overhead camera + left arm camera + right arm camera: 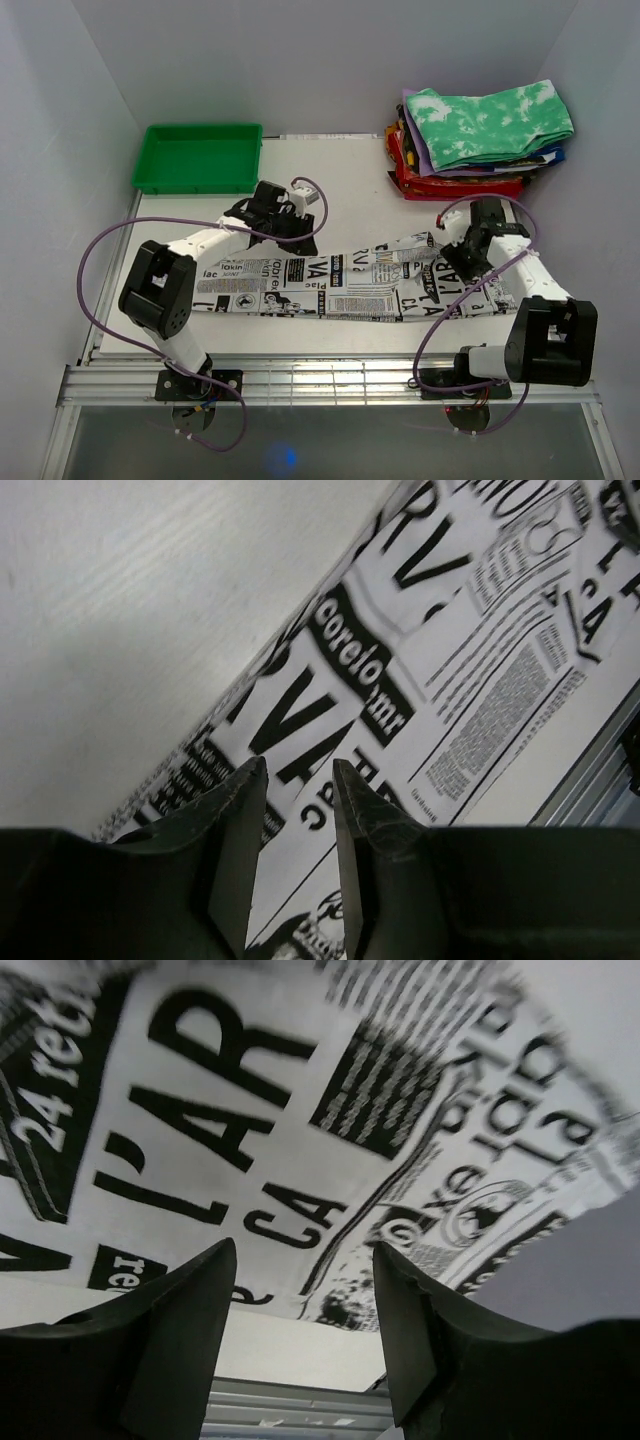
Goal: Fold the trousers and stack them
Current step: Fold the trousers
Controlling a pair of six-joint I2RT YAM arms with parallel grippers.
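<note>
Both arms bend over the trousers (330,287); left gripper (298,765) slightly parted, right gripper (303,1245) wider, both empty. The table (350,190) shows beyond the cloth's far edge.

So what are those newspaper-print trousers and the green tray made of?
The trousers look like thin, matte woven cloth. They lie limp and flat with soft creases. Whether it's cotton or a blend, I can't tell. The tray is probably moulded plastic, going by its smooth, even green colour and its rounded rim and corners.
</note>
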